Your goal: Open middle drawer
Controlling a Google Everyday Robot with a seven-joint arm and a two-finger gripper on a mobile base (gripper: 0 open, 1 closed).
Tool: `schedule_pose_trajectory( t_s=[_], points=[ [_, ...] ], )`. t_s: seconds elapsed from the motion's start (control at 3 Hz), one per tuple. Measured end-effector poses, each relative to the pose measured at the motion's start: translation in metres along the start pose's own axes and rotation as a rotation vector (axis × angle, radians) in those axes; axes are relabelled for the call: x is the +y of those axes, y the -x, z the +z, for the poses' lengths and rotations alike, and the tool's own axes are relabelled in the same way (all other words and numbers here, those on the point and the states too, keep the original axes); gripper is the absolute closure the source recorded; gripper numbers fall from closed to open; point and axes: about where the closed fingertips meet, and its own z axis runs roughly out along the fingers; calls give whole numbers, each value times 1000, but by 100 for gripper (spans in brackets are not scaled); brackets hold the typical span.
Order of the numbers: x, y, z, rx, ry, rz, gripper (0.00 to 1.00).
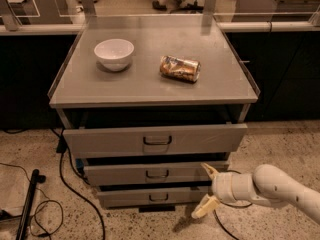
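The grey cabinet has three drawers. The middle drawer (120, 174) has a low front panel with a small dark loop handle (157, 173); it stands slightly back under the taller top drawer (110, 141), which is pulled out a little. The lowest drawer (130, 196) sits below. My gripper (206, 192) is at the lower right, in front of the right end of the middle and lowest drawers, well right of the handle. Its two cream fingers (210, 171) are spread apart, holding nothing.
A white bowl (114, 53) and a crushed can (180, 68) lie on the cabinet top (150, 86). Black cables (65, 184) and a dark pole (27, 204) lie on the speckled floor at left. Dark counters flank the cabinet.
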Motion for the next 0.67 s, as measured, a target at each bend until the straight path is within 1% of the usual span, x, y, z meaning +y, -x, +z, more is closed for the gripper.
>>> schedule_pose_trajectory(
  t_s=[0.33,0.67],
  points=[
    [-4,1,6,0,0,-10,0],
    [-16,2,23,5,9,-28,0]
  ],
)
